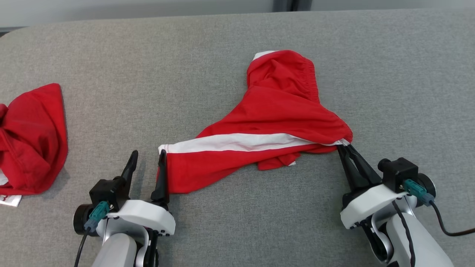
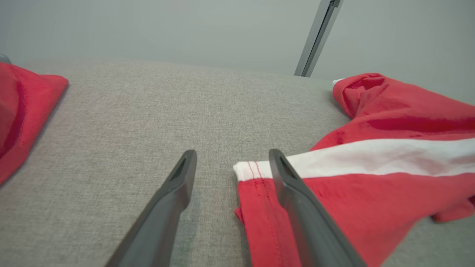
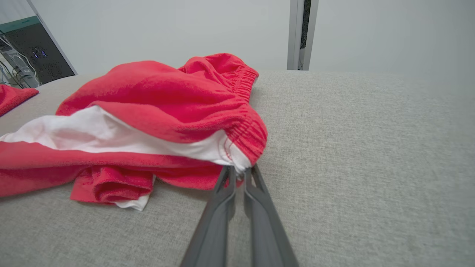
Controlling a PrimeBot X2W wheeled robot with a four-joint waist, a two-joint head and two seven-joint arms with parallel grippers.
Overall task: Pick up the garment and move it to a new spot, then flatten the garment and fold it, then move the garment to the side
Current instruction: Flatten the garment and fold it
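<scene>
Right claw (image 1: 344,147) pinching red shorts (image 1: 282,111) at waistband corner, left claw (image 1: 148,152) wide open at leg hem

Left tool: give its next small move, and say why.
Probably close the left tool on the hem of the shorts. It stands open with the hem's edge between its fingers, while the right tool is shut on the waistband; a second grip would let both arms lift the shorts.

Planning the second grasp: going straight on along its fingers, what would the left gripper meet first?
Likely the shorts, whose hem corner sits between the fingers of the left gripper; beyond, bare table. Height unclear.
</scene>
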